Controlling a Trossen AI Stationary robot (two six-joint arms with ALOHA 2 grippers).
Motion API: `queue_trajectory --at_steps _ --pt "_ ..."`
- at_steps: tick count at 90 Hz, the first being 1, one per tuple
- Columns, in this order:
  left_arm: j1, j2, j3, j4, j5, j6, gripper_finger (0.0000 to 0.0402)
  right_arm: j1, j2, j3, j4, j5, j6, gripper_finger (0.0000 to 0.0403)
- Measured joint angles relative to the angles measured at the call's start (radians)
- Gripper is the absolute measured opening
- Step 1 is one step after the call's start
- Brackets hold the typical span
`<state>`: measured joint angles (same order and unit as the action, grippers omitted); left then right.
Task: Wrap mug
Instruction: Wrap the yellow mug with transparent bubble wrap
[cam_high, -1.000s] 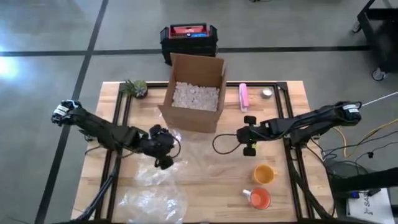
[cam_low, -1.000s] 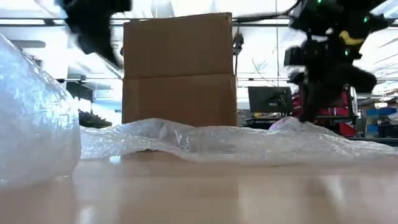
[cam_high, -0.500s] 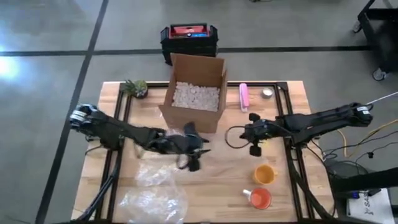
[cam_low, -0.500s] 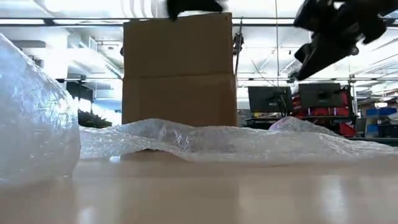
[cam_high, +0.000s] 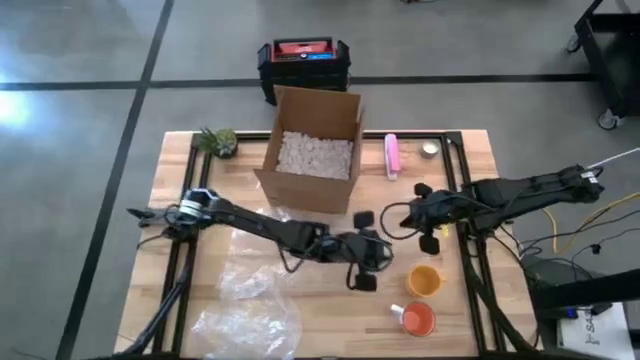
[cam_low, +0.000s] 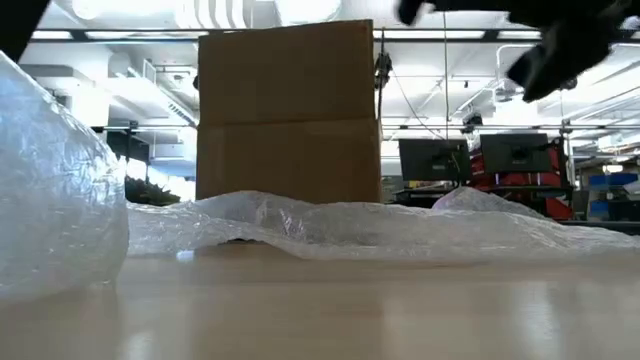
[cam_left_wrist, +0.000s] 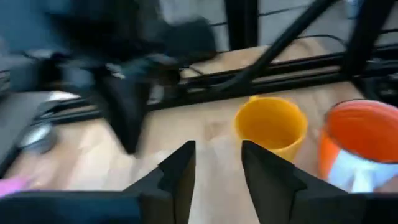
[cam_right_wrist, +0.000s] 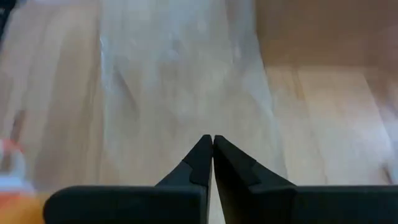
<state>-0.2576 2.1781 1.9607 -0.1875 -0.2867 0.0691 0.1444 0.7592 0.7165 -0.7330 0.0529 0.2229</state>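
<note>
Your left hand (cam_high: 366, 262), fingers parted and empty, nears the yellow mug (cam_high: 424, 280) lower right: rigid, slick, grip its rim.

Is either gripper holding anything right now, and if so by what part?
Nothing is held. The left gripper is open and empty, facing the yellow mug; the right gripper is shut on nothing above the bubble wrap.

the table (cam_high: 470, 160) carried an open cardboard box (cam_high: 312, 150) toward its back, with packing peanuts (cam_high: 315, 153) inside it and a small plant (cam_high: 217, 141) off to its left. bubble wrap (cam_high: 245, 300) lay in front of the box, spreading toward the front left corner. two mugs stood at the front right, one mug (cam_high: 425, 280) just behind the other mug (cam_high: 418, 319). the left gripper (cam_high: 366, 262) hung just left of the rear mug, the right gripper (cam_high: 425, 215) behind it.
</note>
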Motion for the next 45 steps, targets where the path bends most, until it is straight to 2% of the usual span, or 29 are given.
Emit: queue_trajectory --at_steps 14,21,26,33,45 --pt "0.004 0.165 0.225 -0.091 0.011 0.014 0.0095 0.0 -0.067 0.0 -0.046 0.0 0.05 0.0" --pt "0.005 0.234 0.323 -0.147 0.037 0.071 0.0104 0.0 -0.098 -0.006 -0.117 -0.001 0.058 0.0" --pt "0.006 0.282 0.394 -0.181 0.07 0.103 0.0117 0.0 -0.102 -0.003 -0.104 0.0 0.058 0.0" --pt "0.01 0.294 0.371 -0.126 0.124 0.145 0.014 0.0 -0.122 -0.006 -0.151 -0.001 0.059 0.0" --pt "0.02 0.297 0.35 -0.144 0.207 0.249 0.0184 0.0 -0.125 -0.008 -0.193 -0.001 0.073 0.0"
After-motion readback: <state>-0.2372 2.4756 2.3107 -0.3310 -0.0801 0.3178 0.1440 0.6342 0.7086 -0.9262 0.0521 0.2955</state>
